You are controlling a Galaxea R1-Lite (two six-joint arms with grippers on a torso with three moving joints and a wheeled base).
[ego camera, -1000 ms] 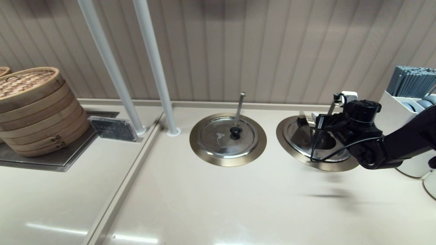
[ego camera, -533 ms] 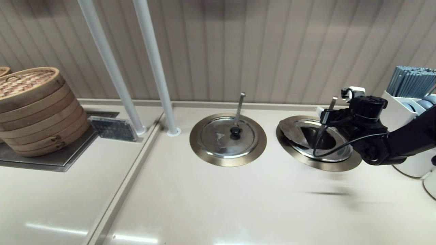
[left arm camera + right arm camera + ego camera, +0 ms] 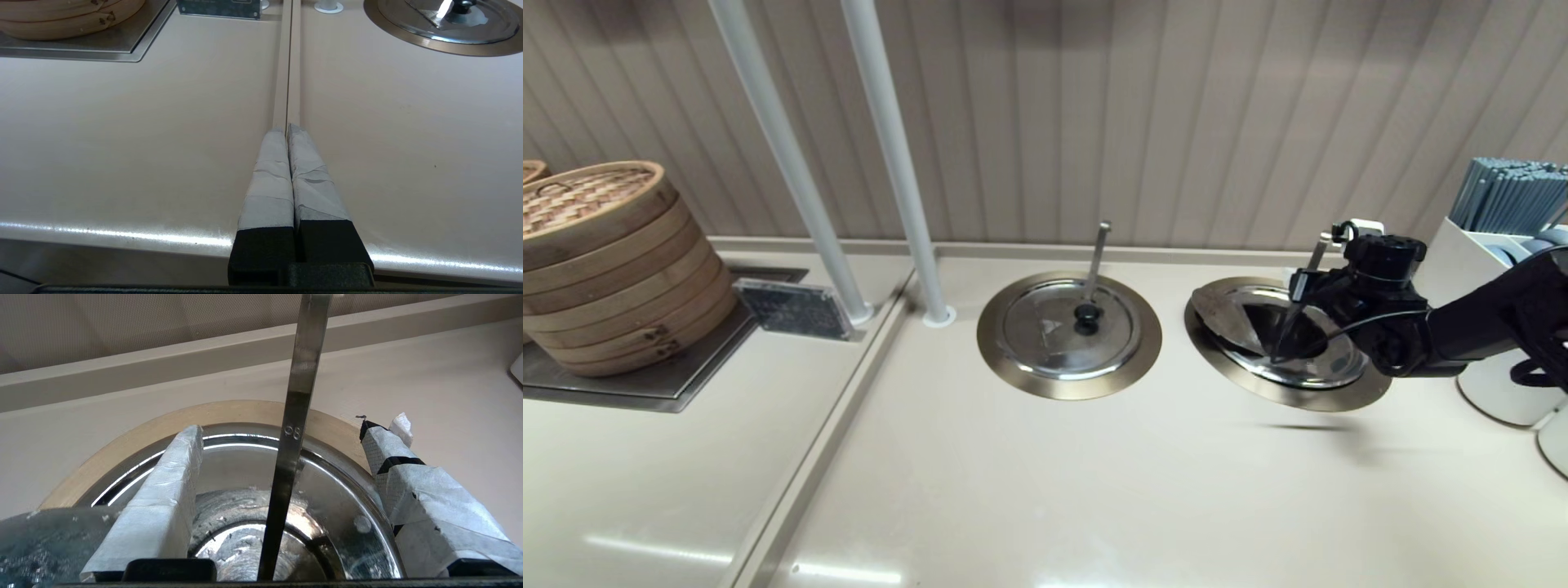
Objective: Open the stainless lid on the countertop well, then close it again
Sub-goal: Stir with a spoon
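The countertop well (image 3: 1307,400) at the right stands uncovered, its shiny bowl and dark bottom showing. Its steel ladle handle (image 3: 1316,260) leans up from it toward the wall. A dull steel sheet, apparently the stainless lid (image 3: 1217,314), lies tipped at the well's left side; its knob is hidden. My right gripper (image 3: 1331,257) hovers over the well's back right, open. In the right wrist view its gripper (image 3: 288,430) has the ladle handle (image 3: 294,416) between the spread fingers, untouched, above the rim (image 3: 245,410). My left gripper (image 3: 288,128) is shut and empty, parked over the counter's front edge.
The twin lid (image 3: 1054,327) with a black knob covers the middle well. A bamboo steamer (image 3: 605,261) stands far left beside a small sign (image 3: 792,309). Two white poles (image 3: 898,163) rise at the back. A white holder of grey sticks (image 3: 1503,245) stands right of my arm.
The lid was already off the right well, tipped at its left side. My right gripper drew back to the right, then settled lower over the open well.
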